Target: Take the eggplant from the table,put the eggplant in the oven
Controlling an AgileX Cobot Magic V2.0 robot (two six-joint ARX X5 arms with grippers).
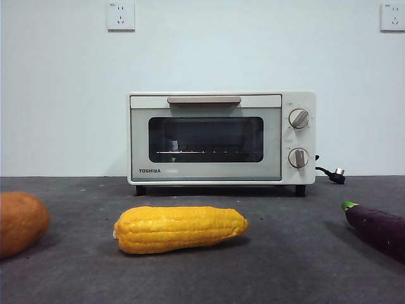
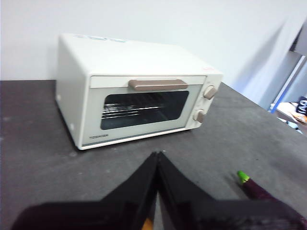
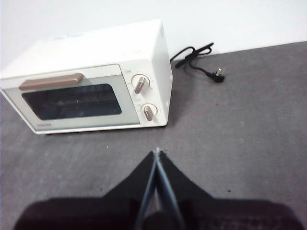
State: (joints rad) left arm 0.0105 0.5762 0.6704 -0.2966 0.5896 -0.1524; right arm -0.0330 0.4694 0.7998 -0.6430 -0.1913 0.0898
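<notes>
Both grippers, left gripper [image 2: 157,155] and right gripper [image 3: 157,152], hung with jaws pressed together and empty above the table [image 1: 291,266], facing the closed oven [image 1: 221,138] near its back edge. The eggplant [image 1: 378,228] lay untouched toward the tabletop's front right corner, beside the corn cob [image 1: 180,228]; glossy, likely slippery and fairly light, it looked best gripped across its thick middle.

table [image 1: 285,266]: matt grey felt | oven [image 1: 142,139]: smooth cream casing, glass door | eggplant [image 1: 380,229]: glossy purple skin
</notes>
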